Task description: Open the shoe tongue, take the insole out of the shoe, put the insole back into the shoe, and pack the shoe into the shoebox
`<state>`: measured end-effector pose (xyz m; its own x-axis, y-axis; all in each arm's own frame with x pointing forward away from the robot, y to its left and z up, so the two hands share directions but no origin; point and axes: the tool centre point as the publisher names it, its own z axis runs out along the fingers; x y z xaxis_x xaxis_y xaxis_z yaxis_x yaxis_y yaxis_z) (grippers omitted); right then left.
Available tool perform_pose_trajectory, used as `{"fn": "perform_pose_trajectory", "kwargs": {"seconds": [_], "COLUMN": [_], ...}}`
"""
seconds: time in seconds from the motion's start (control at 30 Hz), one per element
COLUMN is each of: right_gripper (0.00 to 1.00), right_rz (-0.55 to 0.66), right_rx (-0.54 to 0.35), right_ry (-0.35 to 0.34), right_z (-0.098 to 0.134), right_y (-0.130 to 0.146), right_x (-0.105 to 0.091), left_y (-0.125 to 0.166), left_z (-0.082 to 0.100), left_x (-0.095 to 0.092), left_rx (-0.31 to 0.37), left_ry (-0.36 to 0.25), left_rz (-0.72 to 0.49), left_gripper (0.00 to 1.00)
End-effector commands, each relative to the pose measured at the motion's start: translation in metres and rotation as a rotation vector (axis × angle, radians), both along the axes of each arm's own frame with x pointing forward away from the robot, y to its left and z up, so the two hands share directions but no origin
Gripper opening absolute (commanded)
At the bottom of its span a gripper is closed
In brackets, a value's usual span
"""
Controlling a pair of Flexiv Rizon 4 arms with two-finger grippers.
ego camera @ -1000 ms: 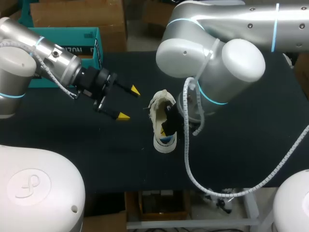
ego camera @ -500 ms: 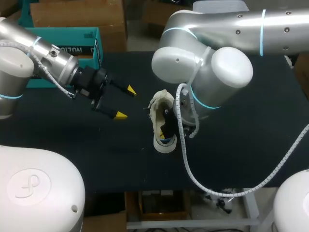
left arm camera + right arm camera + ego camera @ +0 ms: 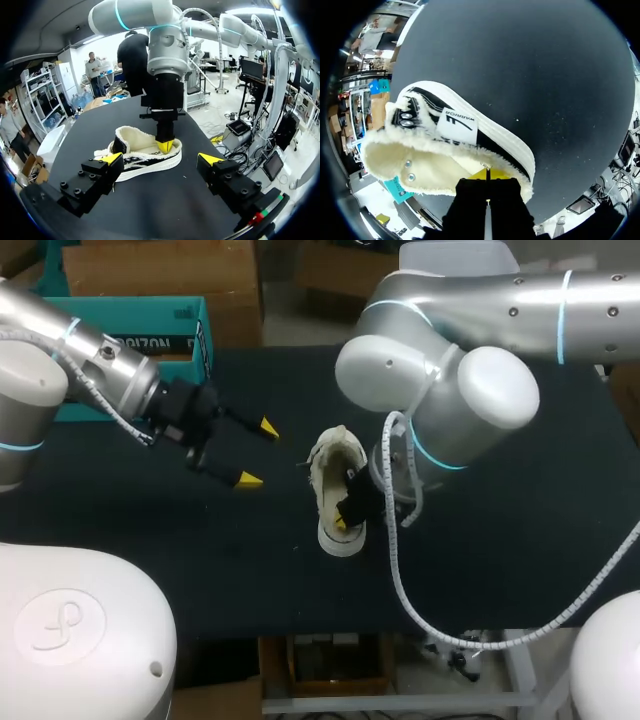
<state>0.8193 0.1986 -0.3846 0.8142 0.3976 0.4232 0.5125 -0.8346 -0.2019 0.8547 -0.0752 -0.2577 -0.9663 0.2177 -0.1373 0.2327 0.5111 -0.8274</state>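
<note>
A cream fleece-lined shoe (image 3: 333, 458) with a white sole and black side lies on the black table (image 3: 520, 540), heel toward the front edge. My right gripper (image 3: 343, 524) comes down at a slant into the shoe's opening near the heel end, tips shut together. In the right wrist view the shut tips (image 3: 487, 174) rest against the fleece lining of the shoe (image 3: 432, 162); whether they pinch anything is hidden. My left gripper (image 3: 257, 453) hovers open to the left of the shoe. From the left wrist, the open gripper (image 3: 161, 159) faces the shoe (image 3: 137, 150) and the right gripper (image 3: 165, 146).
A teal shoebox (image 3: 150, 340) stands at the table's back left, behind my left arm. My right arm's bulky elbow (image 3: 470, 390) hangs over the table's middle right. Bare black table lies in front of the shoe and to the far right.
My right arm's elbow swung slightly while its gripper stayed in the shoe. My left gripper drew back a little to the left, still open. The shoe barely moved.
</note>
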Motion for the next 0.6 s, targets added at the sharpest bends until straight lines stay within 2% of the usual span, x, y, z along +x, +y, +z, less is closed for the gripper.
{"fn": "perform_pose_trajectory", "kwargs": {"seconds": [0.03, 0.1, 0.17, 0.23, 0.3, 0.33, 0.5, 0.6], "right_gripper": [0.00, 0.00, 0.00, 0.00, 0.00, 0.00, 0.00, 0.00], "right_rz": [0.050, 0.119, 0.140, 0.200, 0.273, 0.260, 0.356, 0.373], "right_rx": [-0.010, -0.004, -0.014, 0.007, 0.036, 0.029, 0.082, 0.093], "right_ry": [-0.045, -0.080, -0.079, -0.105, -0.139, -0.130, -0.176, -0.187], "right_z": [0.039, 0.053, 0.061, 0.067, 0.069, 0.069, 0.066, 0.065], "right_y": [-0.011, -0.019, -0.027, -0.034, -0.043, -0.048, -0.067, -0.074], "right_x": [-0.004, -0.001, 0.003, 0.007, 0.011, 0.013, 0.021, 0.023], "left_y": [-0.001, 0.000, 0.001, 0.003, 0.003, 0.003, 0.007, 0.010], "left_z": [0.013, 0.017, 0.019, 0.019, 0.017, 0.016, 0.010, 0.008], "left_x": [-0.009, -0.011, -0.015, -0.020, -0.024, -0.026, -0.035, -0.039], "left_rx": [0.029, 0.043, 0.054, 0.077, 0.093, 0.102, 0.122, 0.123], "left_ry": [-0.003, 0.003, 0.011, 0.020, 0.027, 0.034, 0.059, 0.068], "left_rz": [0.053, 0.079, 0.100, 0.112, 0.134, 0.139, 0.191, 0.214], "left_gripper": [1.00, 1.00, 1.00, 1.00, 1.00, 1.00, 1.00, 1.00]}}
